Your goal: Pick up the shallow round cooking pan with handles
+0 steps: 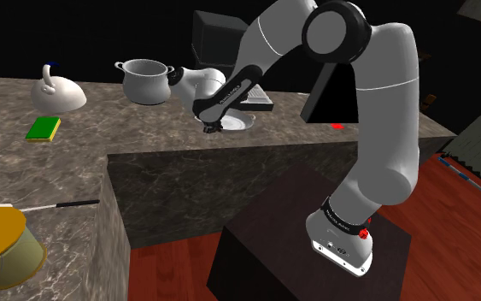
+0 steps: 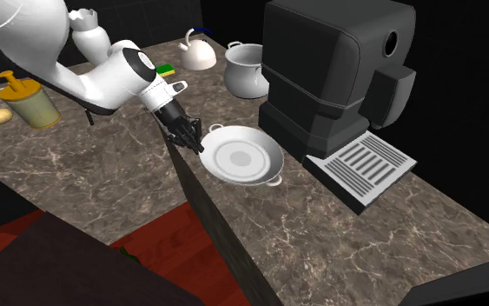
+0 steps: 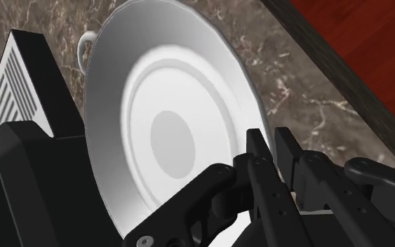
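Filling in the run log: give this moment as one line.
phase: grasp | gripper: shut on pan rim | pan: on marble counter, beside coffee machine

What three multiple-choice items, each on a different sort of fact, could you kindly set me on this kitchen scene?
1. What stands just beside the shallow pan on the counter?
A. a toaster
B. a dark coffee machine
C. a fruit bowl

2. What colour is the pan?
A. white
B. red
C. blue

3. How does the gripper stand?
A. wide open above the pan's middle
B. resting on the floor
C. shut on the pan's rim

Answers:
1 B, since the machine's drip tray lies next to the pan in the second exterior view.
2 A, since the pan is drawn plain white, handles included.
3 C, since the wrist view shows the fingers close together with the rim between them.
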Robot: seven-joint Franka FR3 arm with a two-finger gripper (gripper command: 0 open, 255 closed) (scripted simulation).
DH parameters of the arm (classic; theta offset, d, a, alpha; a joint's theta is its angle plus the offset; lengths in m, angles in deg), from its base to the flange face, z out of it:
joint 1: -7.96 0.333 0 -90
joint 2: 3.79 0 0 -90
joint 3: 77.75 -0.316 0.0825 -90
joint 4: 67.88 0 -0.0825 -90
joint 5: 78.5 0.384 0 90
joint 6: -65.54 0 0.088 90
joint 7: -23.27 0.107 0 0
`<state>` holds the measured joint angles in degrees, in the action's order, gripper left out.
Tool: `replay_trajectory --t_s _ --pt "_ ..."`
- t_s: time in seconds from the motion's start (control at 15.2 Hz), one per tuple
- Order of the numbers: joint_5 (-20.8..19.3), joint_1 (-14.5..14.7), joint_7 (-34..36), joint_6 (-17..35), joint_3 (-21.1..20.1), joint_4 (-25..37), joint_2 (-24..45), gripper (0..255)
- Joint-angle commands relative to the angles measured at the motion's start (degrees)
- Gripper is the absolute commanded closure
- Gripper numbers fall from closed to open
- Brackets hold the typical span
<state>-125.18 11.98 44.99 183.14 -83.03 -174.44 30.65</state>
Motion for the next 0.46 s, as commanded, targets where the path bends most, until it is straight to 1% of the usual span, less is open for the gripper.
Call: replay_trajectory --t_s 0.0,0.26,0.4 --pt "0.4 -0.1 -0.6 -0.7 -0.2 -0.5 -1.4 255" --pt "1.2 -0.2 -2.0 -2.2 -0.6 -0.9 -3.7 255" --pt "1.3 -0.2 -2.1 -2.2 -0.6 -0.9 -3.8 255"
